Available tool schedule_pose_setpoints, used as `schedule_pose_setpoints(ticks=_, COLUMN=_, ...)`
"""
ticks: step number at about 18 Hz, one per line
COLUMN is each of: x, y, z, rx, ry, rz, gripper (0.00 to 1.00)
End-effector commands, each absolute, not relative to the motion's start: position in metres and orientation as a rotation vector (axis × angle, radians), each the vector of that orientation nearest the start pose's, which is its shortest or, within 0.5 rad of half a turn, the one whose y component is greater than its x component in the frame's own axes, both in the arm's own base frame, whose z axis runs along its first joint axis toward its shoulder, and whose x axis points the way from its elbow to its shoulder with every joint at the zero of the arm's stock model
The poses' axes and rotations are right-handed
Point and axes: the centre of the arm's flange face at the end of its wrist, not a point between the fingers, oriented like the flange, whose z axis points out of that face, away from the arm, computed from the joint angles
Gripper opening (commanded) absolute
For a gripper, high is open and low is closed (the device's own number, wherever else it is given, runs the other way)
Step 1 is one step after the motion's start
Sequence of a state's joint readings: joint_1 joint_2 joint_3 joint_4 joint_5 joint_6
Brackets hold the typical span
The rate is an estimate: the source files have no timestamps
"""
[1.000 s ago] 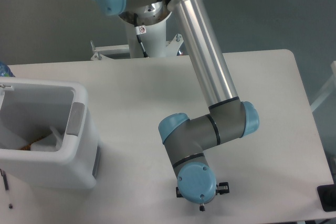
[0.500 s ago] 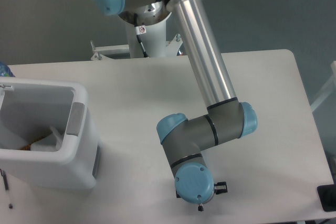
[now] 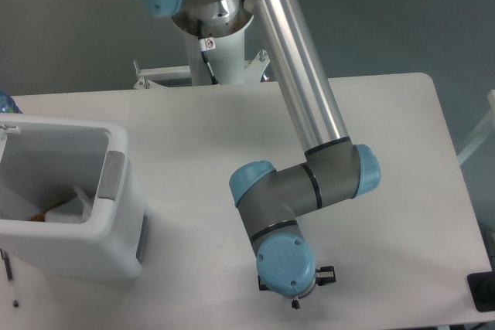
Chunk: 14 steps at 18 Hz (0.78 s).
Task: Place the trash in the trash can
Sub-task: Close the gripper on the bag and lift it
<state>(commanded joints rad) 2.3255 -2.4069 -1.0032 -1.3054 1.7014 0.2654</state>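
The trash can (image 3: 116, 191), a large white bin with a grey handle patch, stands at the table's left edge. Inside it I see a white piece of trash (image 3: 76, 200) and a thin orange-brown strip (image 3: 42, 212) low against the near wall. No other trash shows on the table. My gripper (image 3: 294, 299) points straight down near the front edge, right of the bin. It is almost wholly hidden under the blue wrist cap (image 3: 285, 265); only small black parts stick out. Whatever lies beneath it is hidden.
The arm's silver forearm (image 3: 298, 67) crosses the table's middle from the white base (image 3: 220, 52) at the back. A black object (image 3: 483, 291) sits at the front right corner. A bluish object (image 3: 4, 103) peeks in at the left edge behind the bin.
The wrist and elbow have barely moved. The bin and its contents have not moved.
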Motion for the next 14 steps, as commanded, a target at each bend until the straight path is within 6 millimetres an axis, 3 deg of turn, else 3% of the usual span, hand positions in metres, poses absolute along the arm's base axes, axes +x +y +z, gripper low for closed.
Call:
schedule_pose_setpoints(ticks=3, x=-0.446, y=0.658, z=0.278, rx=-3.050, ry=-0.759, rz=0.119, gripper=0.20)
schedule_pose_setpoints(ticks=6, x=-0.439, y=0.637, z=0.315, rx=-2.982, ry=-0.758, rz=0.012, gripper=0.19)
schedule_pose_setpoints(ticks=11, x=-0.442, y=0.617, z=0.382, rx=-2.826, ry=-0.734, rz=-0.116, gripper=0.19)
schedule_pose_setpoints(ticks=14, x=-0.448, y=0.604, z=0.412, rx=-2.738, ry=-0.734, rz=-0.181, gripper=0.19)
